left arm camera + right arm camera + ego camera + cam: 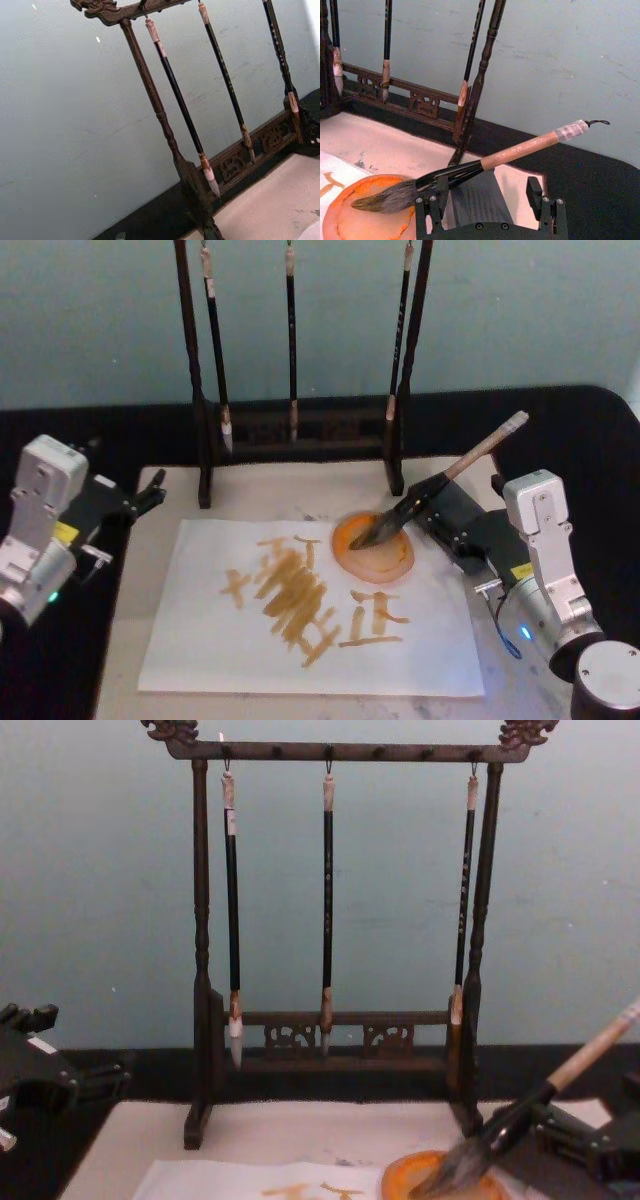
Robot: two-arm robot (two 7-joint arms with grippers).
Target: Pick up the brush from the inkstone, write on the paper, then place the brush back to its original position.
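The thick brush [470,460] lies tilted, its bristles resting in the round orange inkstone [395,562] and its tan handle rising to the back right. My right gripper [425,510] is open and is behind the brush, which lies across in front of its fingertips. In the right wrist view the brush [520,150] crosses just above one finger [431,202], and whether it touches that finger is unclear. The inkstone [365,225] sits on the upper right part of the white paper [200,640], which bears orange strokes. My left gripper [150,492] is parked at the table's left, away from the paper.
A dark wooden rack [300,430] with three thin hanging brushes stands across the back of the beige mat [130,570]. A grey block [475,200] lies between my right fingers. Black cloth surrounds the mat. The chest view shows the brush [580,1065] slanting over the inkstone [400,1182].
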